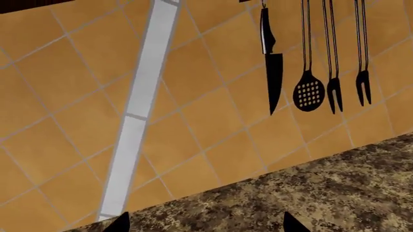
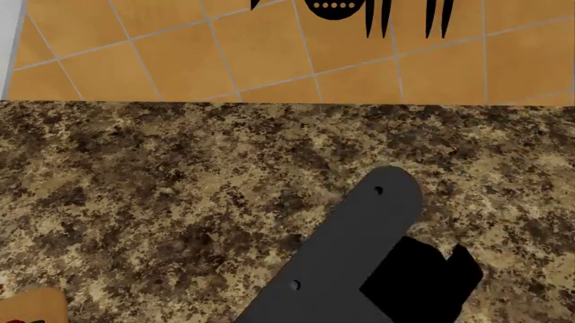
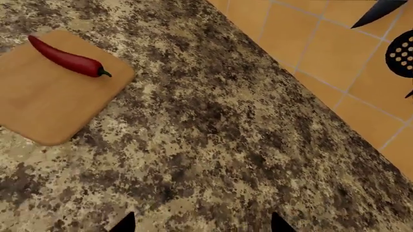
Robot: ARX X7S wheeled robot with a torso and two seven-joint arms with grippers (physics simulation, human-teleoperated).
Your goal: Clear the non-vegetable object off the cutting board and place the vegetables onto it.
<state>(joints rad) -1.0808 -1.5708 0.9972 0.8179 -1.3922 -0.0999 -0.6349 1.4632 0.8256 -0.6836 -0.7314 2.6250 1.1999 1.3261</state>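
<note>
No writing or brand can be read anywhere. The cutting board (image 3: 55,87) lies flat on the speckled tabletop (image 3: 213,145), the red chili (image 3: 66,58) resting on it near one edge. Broad bare stone runs from the board to the tiled wall (image 3: 335,53). The right tool (image 3: 201,223) hangs wide apart, holding nothing; the left tool (image 1: 205,223) likewise, facing hanging utensils (image 1: 310,58).
</note>
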